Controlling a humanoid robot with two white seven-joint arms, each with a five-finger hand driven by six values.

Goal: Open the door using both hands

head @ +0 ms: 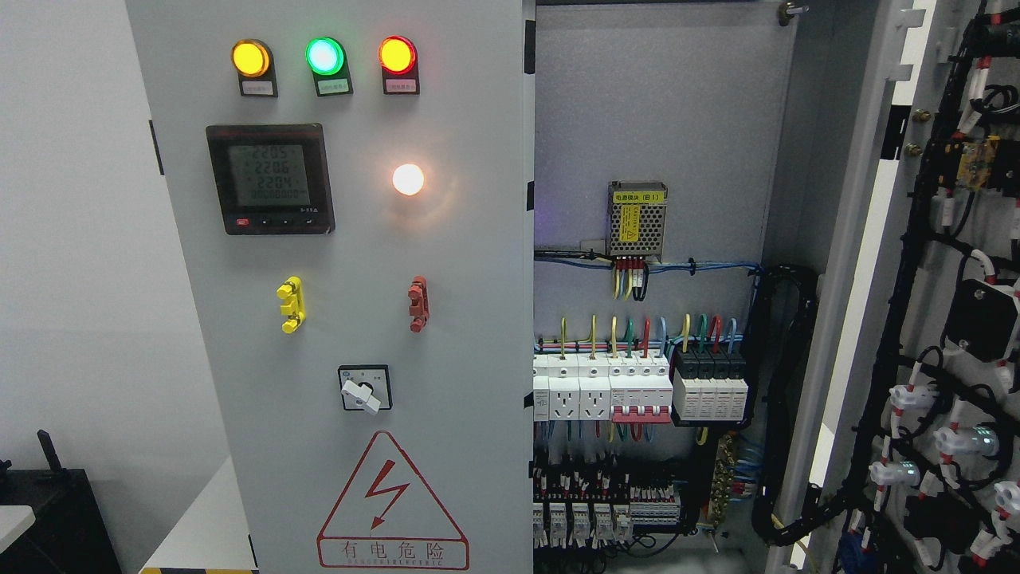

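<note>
A: Starting nearest, what do you see?

B: At the far right, the right door [940, 319] stands swung wide open, its inner face turned to the camera. Black wiring bundles [892, 335] run down it, with white lamp backs [908, 399] and small fittings clipped along.

A: And the other door?

B: The left door [335, 319] fills the middle-left, closed or nearly so. Across its top sit a yellow lamp [251, 57], a green lamp [325, 55] and a red lamp [397, 54], all lit. Below them are a digital meter [269, 178] and a glowing white lamp [408, 179]. Lower down come a yellow handle [291, 304], a red handle [417, 304], a rotary switch [364, 388] and a red warning triangle [392, 502].

A: What about the robot's hands, fingers spread or curled?

B: I cannot tell; neither hand nor arm shows anywhere in the view.

A: Further in?

B: Between the doors the cabinet interior lies exposed. A row of white breakers and sockets [602, 387] sits beside a black module block [709, 387], fed by coloured wires. Above, on the grey back panel [653, 119], hangs a small meshed power supply [637, 221]. More terminals [606, 510] line the bottom.

A: And beyond the cabinet?

B: A white wall [72, 239] at left, with a dark object [48, 518] low in the corner.
</note>
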